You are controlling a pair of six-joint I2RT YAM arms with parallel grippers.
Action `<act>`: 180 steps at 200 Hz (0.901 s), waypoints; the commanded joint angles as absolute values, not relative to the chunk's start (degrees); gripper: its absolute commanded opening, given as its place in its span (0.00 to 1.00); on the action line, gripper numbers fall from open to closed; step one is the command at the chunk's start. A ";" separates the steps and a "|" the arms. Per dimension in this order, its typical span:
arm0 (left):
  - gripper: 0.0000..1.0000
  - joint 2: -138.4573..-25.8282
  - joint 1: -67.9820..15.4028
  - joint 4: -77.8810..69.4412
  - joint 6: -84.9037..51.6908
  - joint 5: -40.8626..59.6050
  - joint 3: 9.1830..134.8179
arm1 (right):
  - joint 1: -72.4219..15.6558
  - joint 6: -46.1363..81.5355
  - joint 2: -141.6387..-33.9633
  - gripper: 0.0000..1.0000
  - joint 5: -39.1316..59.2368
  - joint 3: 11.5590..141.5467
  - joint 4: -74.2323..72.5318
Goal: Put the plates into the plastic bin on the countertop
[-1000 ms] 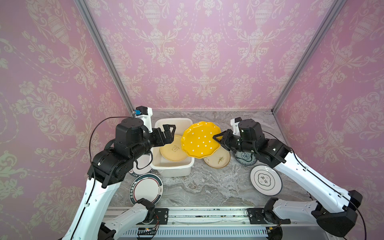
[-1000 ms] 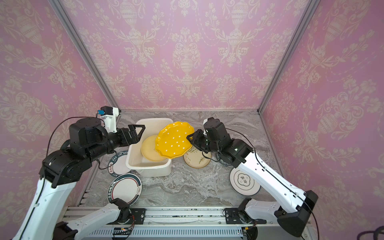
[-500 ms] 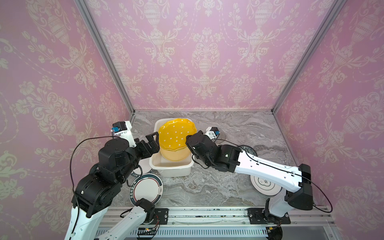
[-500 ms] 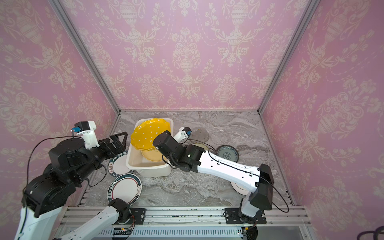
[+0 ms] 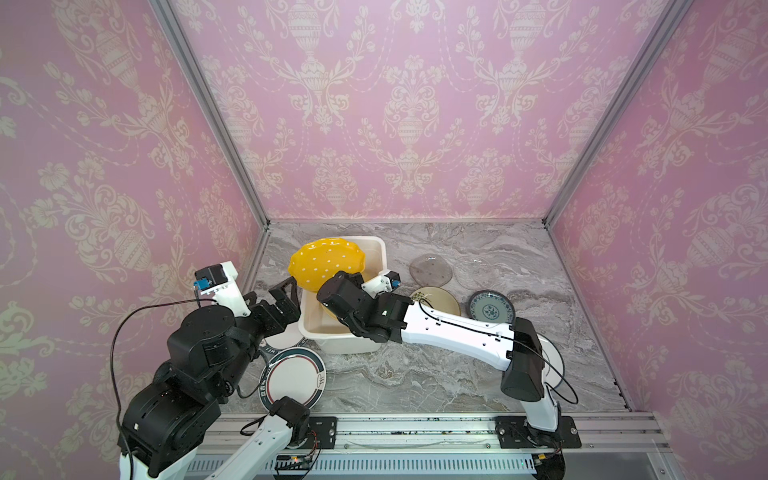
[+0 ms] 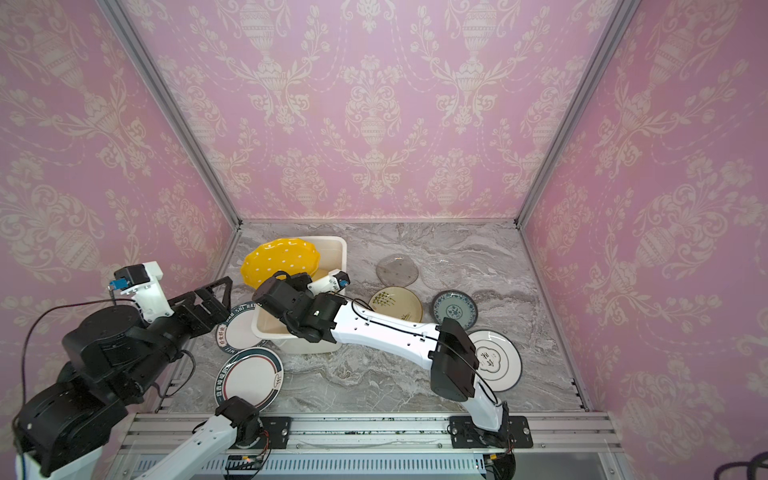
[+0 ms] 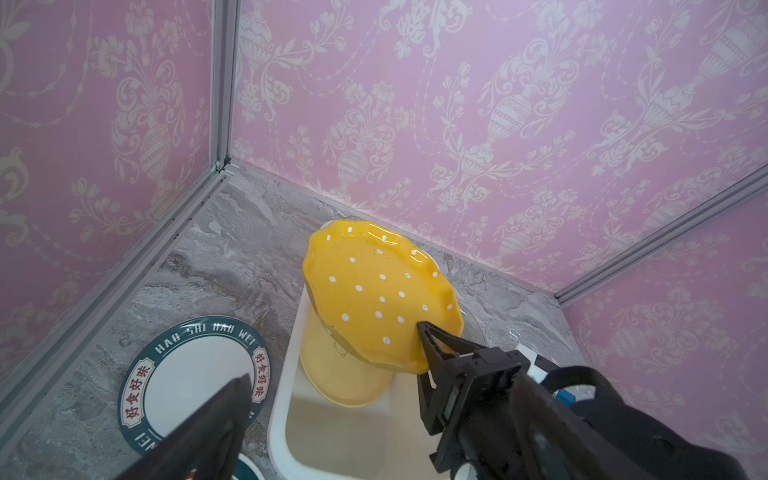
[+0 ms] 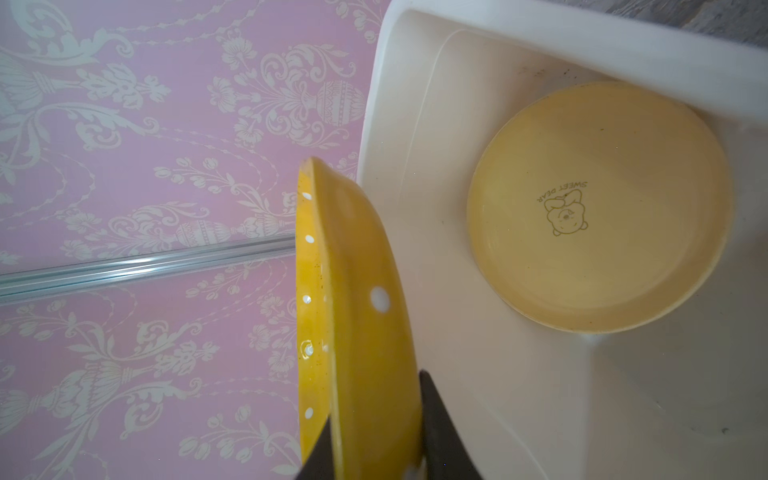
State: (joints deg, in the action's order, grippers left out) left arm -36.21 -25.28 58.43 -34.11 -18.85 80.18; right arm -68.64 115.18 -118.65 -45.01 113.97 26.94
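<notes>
**Right gripper (image 7: 424, 353) clamped on the rim of the dotted yellow plate (image 7: 382, 291), above the plastic bin (image 8: 582, 45).**

The plate is held by one edge only and extends tilted ahead of the fingertips, with its far edge over the bin's rim. Hazards, as judged:
- The narrow pinch on a glazed, scalloped rim may let the plate pivot or slip.
- A steep descent may catch the far edge on the bin wall.
- An early release would drop the plate onto the pale yellow plate (image 8: 598, 208) lying flat below the gripper, risking chips.

The left gripper (image 5: 272, 297) is spread wide and empty just beside the bin. Its fingers stand higher than the carried plate, well clear of it.
</notes>
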 commanded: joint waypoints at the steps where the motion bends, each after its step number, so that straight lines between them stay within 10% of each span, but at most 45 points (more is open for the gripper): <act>1: 0.99 -35.58 -24.87 61.13 -31.84 -20.92 80.24 | -68.82 118.82 -117.61 0.07 -49.46 117.53 22.53; 180: 0.99 -38.32 -24.87 61.39 -31.43 -20.93 79.82 | -62.92 119.09 -103.79 0.08 -43.68 90.10 17.93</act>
State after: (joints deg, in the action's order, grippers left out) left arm -37.89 -25.28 60.16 -32.84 -19.86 80.07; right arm -65.10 118.72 -109.16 -41.89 91.53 22.28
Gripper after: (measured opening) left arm 0.993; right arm 0.228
